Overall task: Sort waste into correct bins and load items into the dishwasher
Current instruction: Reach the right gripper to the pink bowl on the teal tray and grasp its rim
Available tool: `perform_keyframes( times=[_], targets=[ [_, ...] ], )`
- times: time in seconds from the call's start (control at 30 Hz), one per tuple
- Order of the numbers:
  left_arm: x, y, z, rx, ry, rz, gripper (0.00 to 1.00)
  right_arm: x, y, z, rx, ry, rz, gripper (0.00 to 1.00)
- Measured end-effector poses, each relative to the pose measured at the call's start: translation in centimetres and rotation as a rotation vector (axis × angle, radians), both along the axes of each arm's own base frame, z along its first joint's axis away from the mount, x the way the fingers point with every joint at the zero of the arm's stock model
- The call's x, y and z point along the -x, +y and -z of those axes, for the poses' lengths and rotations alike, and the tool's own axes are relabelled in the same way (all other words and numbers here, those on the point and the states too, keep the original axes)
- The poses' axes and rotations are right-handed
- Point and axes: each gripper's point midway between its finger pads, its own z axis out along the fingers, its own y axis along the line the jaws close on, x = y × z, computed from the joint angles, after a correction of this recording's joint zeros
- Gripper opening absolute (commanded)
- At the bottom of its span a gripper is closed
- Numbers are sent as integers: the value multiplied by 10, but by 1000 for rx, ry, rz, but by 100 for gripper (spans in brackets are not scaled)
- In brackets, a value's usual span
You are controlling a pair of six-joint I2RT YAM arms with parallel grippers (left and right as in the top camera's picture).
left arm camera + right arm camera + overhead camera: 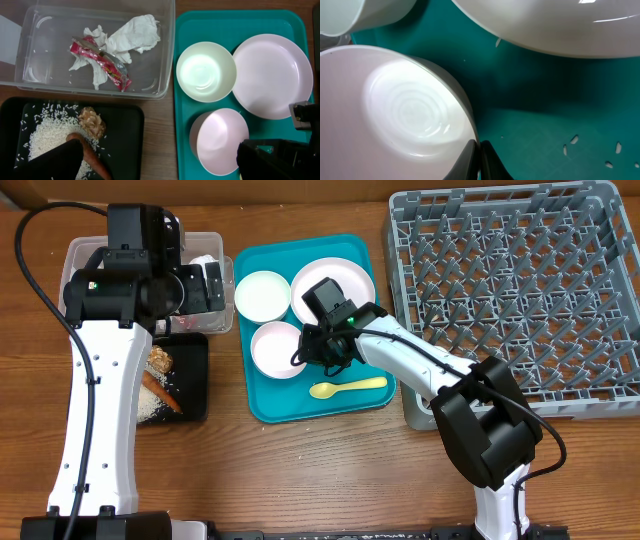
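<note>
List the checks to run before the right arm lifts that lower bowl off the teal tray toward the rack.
1. Right gripper pinched on the lower bowl at its rim: ok.
2. Lower bowl free of food: ok, its inside looks clean in the right wrist view.
3. Room in the dish rack: ok, no dishes seen among its pegs.
4. Gap to the upper bowl and the plate: cannot tell, both sit very close.
5. Spoon apart from the bowl: ok.
6. Left gripper off the path: ok, it is over the clear tub.
</note>
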Motion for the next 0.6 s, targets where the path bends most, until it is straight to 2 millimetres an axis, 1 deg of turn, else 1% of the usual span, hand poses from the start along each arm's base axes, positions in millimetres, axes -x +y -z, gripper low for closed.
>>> perform_keyframes(
  times=[0.03, 0.1, 0.13, 0.33, 0.4, 0.43, 0.47, 0.5, 0.6],
  targets=[
    [0, 0, 0, 0, 0, 0, 100, 0, 0, 0, 1, -1, -3, 28],
    [0, 0, 0, 0, 0, 0, 100, 0, -1, 2, 4, 3, 3, 30],
    [0, 0, 0, 0, 0, 0, 100, 0, -1, 2, 5, 3, 6, 34],
    [0, 0, 0, 0, 0, 0, 100, 0, -1, 3, 10, 3, 6, 38],
    [0, 0, 0, 0, 0, 0, 100, 0, -1, 3, 10, 3, 5, 33],
    [0, 0, 0, 0, 0, 0, 100, 1, -1, 3, 10, 3, 4, 27],
    [0, 0, 0, 0, 0, 0, 100, 1, -1, 3, 10, 3, 5, 18],
    [0, 0, 0, 0, 0, 0, 100, 1, 0, 3, 11, 2, 0, 4],
    [0, 0, 0, 0, 0, 0, 100, 4, 2, 4, 14, 3, -4, 4]
  ],
)
